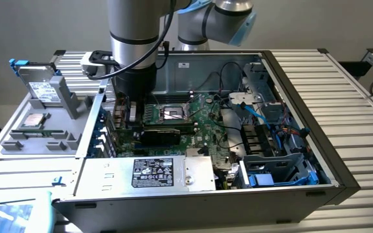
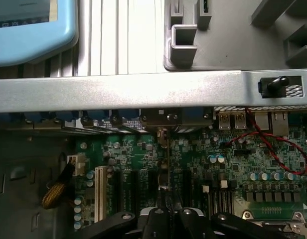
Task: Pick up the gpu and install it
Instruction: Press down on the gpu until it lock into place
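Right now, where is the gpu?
In the wrist view, the gpu stands edge-on in the shut tool, over the motherboard expansion slots, one end near the silver case wall.

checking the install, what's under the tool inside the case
Under the shut tool the thin gpu stands edge-on over the motherboard slots, its end at the case wall. The arm covers whether it is seated.

I'm seeing print on the black label atop the power supply and the white label on the hard drive, but I'm reading none of it.
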Controlling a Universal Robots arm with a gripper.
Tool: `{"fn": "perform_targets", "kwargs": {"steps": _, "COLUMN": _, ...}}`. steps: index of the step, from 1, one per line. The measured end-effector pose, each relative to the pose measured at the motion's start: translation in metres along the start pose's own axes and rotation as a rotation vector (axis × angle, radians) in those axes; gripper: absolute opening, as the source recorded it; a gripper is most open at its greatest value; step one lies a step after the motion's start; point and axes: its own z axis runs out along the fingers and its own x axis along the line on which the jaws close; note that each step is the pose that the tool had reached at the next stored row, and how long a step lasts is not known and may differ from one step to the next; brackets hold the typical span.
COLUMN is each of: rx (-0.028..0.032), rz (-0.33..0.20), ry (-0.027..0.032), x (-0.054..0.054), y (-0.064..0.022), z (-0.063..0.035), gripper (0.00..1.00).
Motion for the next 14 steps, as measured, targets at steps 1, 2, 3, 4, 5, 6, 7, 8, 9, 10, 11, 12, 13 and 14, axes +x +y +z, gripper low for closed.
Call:
{"fn": "perform_targets", "kwargs": {"steps": 1, "rx": 0.0001, "rz": 0.0, "ry": 0.0, "x": 0.0, "y": 0.0, "z": 0.0003, "gripper": 0.14}}
{"fn": "perform_targets", "kwargs": {"steps": 2, "rx": -0.0001, "rz": 0.0, "ry": 0.0003, "x": 0.0, "y": 0.0, "z": 0.0004, "gripper": 0.14}}
{"fn": "perform_targets", "kwargs": {"steps": 3, "rx": -0.0001, "rz": 0.0, "ry": 0.0003, "x": 0.0, "y": -0.0001, "z": 0.0007, "gripper": 0.14}}
{"fn": "perform_targets", "kwargs": {"steps": 4, "rx": -0.0001, "rz": 0.0, "ry": 0.0003, "x": 0.0, "y": -0.0001, "z": 0.001, "gripper": 0.14}}
{"fn": "perform_targets", "kwargs": {"steps": 5, "rx": -0.0001, "rz": 0.0, "ry": 0.0002, "x": 0.0, "y": -0.0001, "z": 0.0013, "gripper": 0.14}}
{"fn": "perform_targets", "kwargs": {"steps": 6, "rx": 0.0, "rz": 0.0, "ry": 0.0001, "x": -0.0001, "y": -0.0002, "z": 0.0016, "gripper": 0.14}}
{"fn": "perform_targets", "kwargs": {"steps": 7, "rx": 0.0001, "rz": 0.0, "ry": -0.0001, "x": -0.0001, "y": -0.0002, "z": 0.0018, "gripper": 0.14}}
{"fn": "perform_targets", "kwargs": {"steps": 8, "rx": 0.0001, "rz": 0.0, "ry": -0.0002, "x": -0.0001, "y": -0.0003, "z": 0.0018, "gripper": 0.14}}
{"fn": "perform_targets", "kwargs": {"steps": 9, "rx": 0.0001, "rz": 0.0, "ry": -0.0002, "x": -0.0001, "y": -0.0002, "z": 0.0018, "gripper": 0.14}}
{"fn": "perform_targets", "kwargs": {"steps": 10, "rx": 0.0002, "rz": 0.0, "ry": -0.0003, "x": -0.0001, "y": -0.0002, "z": 0.0017, "gripper": 0.14}}
{"fn": "perform_targets", "kwargs": {"steps": 11, "rx": 0.0002, "rz": 0.0, "ry": -0.0005, "x": -0.0001, "y": -0.0002, "z": 0.0017, "gripper": 0.14}}
{"fn": "perform_targets", "kwargs": {"steps": 12, "rx": 0.0003, "rz": 0.0, "ry": -0.0005, "x": -0.0001, "y": -0.0002, "z": 0.0017, "gripper": 0.14}}
{"fn": "perform_targets", "kwargs": {"steps": 13, "rx": 0.0002, "rz": 0.0, "ry": -0.0004, "x": -0.0001, "y": -0.0002, "z": 0.0016, "gripper": 0.14}}
{"fn": "perform_targets", "kwargs": {"steps": 14, "rx": 0.0002, "rz": 0.0, "ry": -0.0003, "x": -0.0001, "y": -0.0002, "z": 0.0016, "gripper": 0.14}}
